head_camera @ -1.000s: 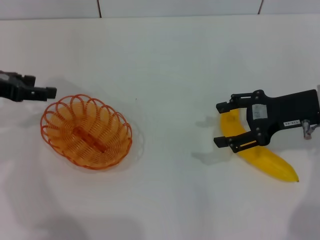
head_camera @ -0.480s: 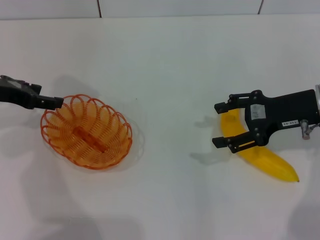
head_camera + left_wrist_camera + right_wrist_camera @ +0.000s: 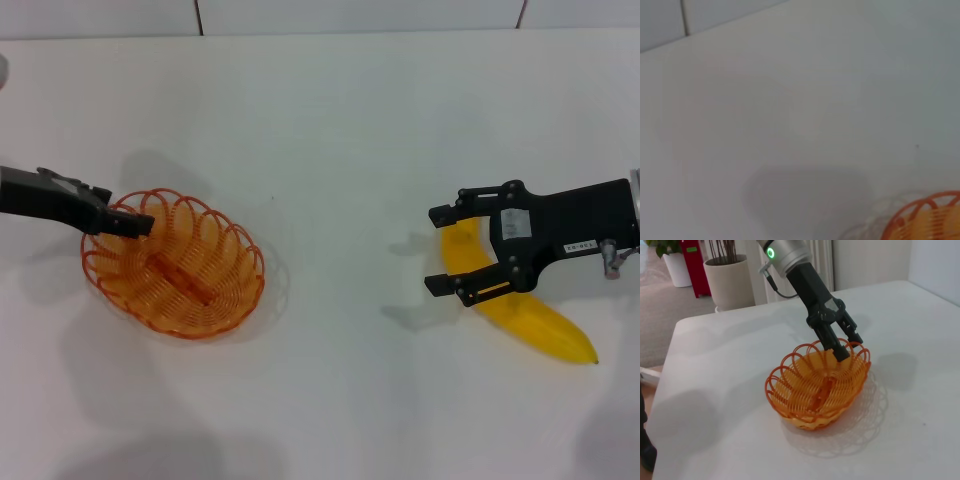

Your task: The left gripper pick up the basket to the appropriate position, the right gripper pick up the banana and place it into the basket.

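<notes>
The orange basket (image 3: 172,263) sits on the white table at the left. It also shows in the right wrist view (image 3: 817,385), and a bit of its rim shows in the left wrist view (image 3: 925,220). My left gripper (image 3: 135,222) is at the basket's far left rim; in the right wrist view it (image 3: 847,347) is open, with one finger inside the rim and one outside. The yellow banana (image 3: 530,320) lies at the right. My right gripper (image 3: 447,250) is open, its fingers above the banana's upper end.
The table's back edge meets a tiled wall (image 3: 350,15). In the right wrist view the table's far edge (image 3: 685,322) drops to a floor with a white plant pot (image 3: 732,282) and a red object (image 3: 690,260).
My left gripper has moved right and down from beside the basket onto its rim. The right gripper and the banana have stayed in place.
</notes>
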